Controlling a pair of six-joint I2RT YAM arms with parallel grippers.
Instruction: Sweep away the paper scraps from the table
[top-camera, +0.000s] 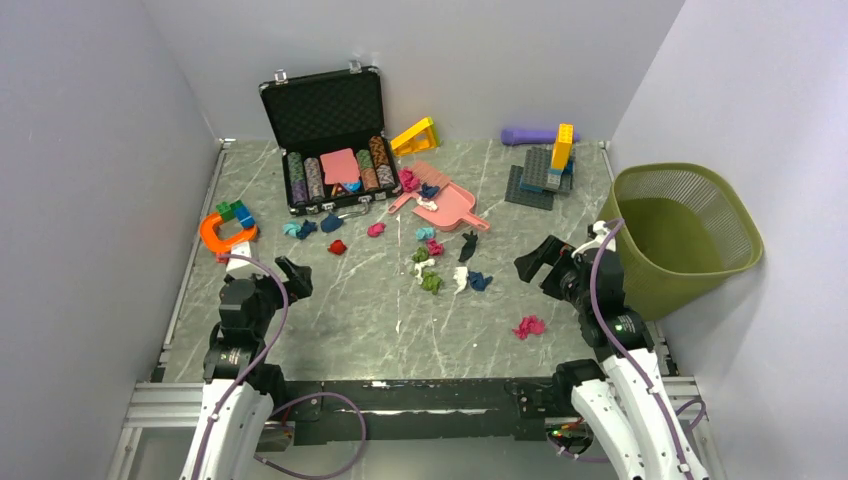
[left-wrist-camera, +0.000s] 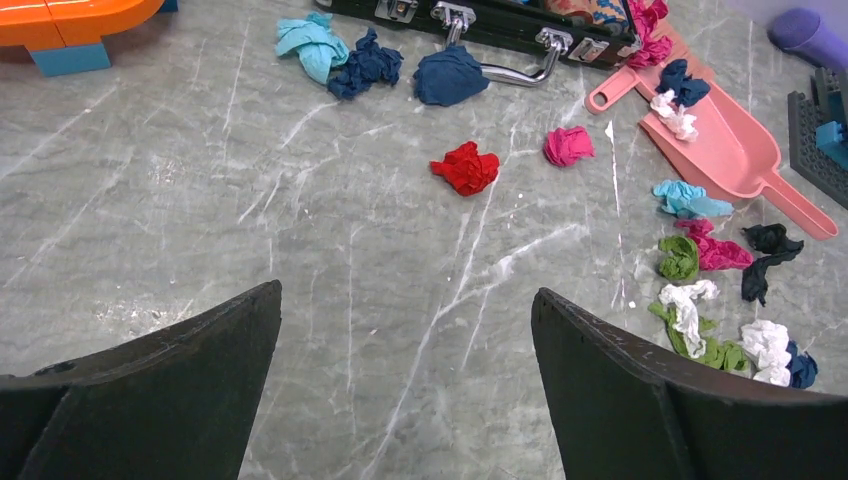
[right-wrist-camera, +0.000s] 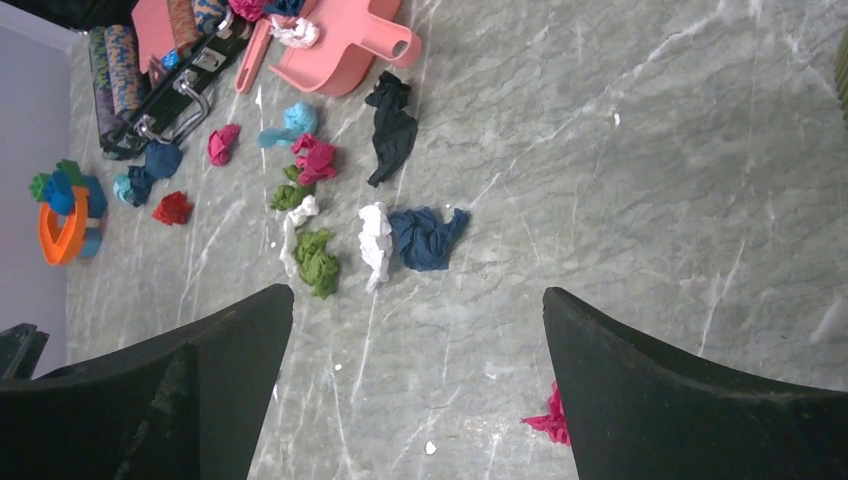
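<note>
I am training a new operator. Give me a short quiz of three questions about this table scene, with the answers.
1. True or false: the left hand and the right hand are both open and hold nothing.
2. Where does the pink dustpan lie? A: in the left hand. B: on the table, by the black case. C: in the right hand.
3. What colour is the lone paper scrap that lies nearest the table's near edge?
Key: 1 true; 2 B; 3 magenta.

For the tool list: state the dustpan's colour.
The dustpan is pink, clearest in the left wrist view.
</note>
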